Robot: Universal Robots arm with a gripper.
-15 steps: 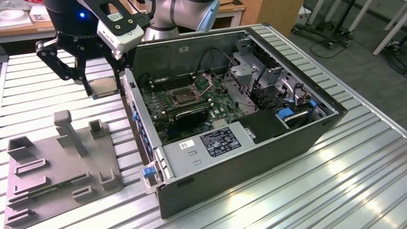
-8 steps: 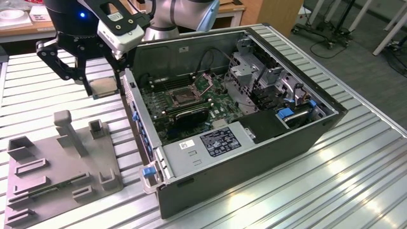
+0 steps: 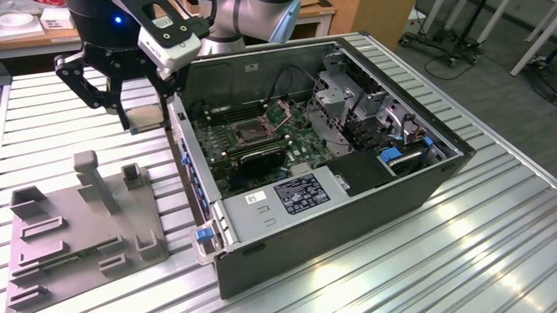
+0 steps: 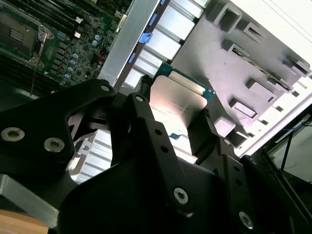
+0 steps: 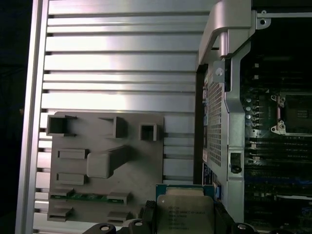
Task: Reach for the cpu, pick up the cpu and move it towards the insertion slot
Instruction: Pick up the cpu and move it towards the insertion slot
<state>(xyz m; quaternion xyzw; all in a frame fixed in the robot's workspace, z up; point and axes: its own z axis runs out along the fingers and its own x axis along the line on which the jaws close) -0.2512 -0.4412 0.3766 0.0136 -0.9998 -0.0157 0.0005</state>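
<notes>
Ribbed metal table (image 3: 487,222); from the exterior view's left: grey fixture plate (image 3: 83,222); my pincer (image 3: 143,117) aloft, clamped on the cpu (image 3: 146,117); open computer case (image 3: 348,189); insertion slot (image 3: 250,134) on its motherboard, unfilled.

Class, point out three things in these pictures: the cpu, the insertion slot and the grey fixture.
cpu (image 5: 185,214), first wrist view, on its metal face.
insertion slot (image 3: 250,133), exterior view, on its dark centre.
grey fixture (image 5: 105,163), first wrist view, on its raised middle block.
</notes>
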